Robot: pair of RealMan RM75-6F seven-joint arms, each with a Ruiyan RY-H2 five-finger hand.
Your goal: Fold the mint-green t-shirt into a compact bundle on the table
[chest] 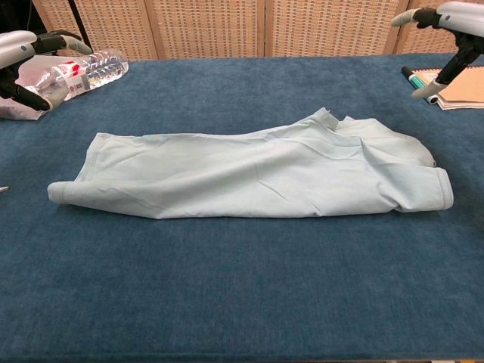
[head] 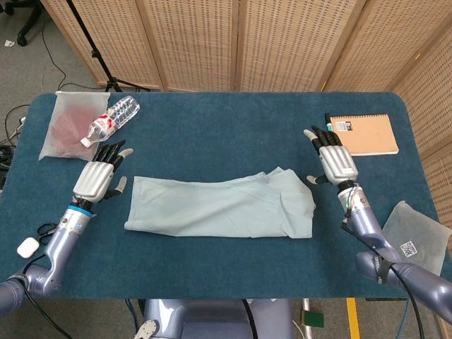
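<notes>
The mint-green t-shirt [head: 222, 206] [chest: 257, 172] lies folded lengthwise as a long flat strip across the middle of the blue table [head: 226, 134], its bunched collar end on the right. My left hand [head: 97, 176] [chest: 23, 57] hovers just off the shirt's left end, fingers spread, holding nothing. Past the shirt's right end, my right hand [head: 335, 161] [chest: 446, 34] is raised with fingers apart and is empty too. Neither hand touches the cloth.
A clear bag of reddish material [head: 65, 126] and a plastic water bottle [head: 111, 120] lie at the back left. A tan notebook [head: 364, 134] with a marker [head: 329, 130] sits back right. Scissors [head: 49, 229] and a white case [head: 27, 246] lie front left; a plastic bag [head: 415, 229] front right.
</notes>
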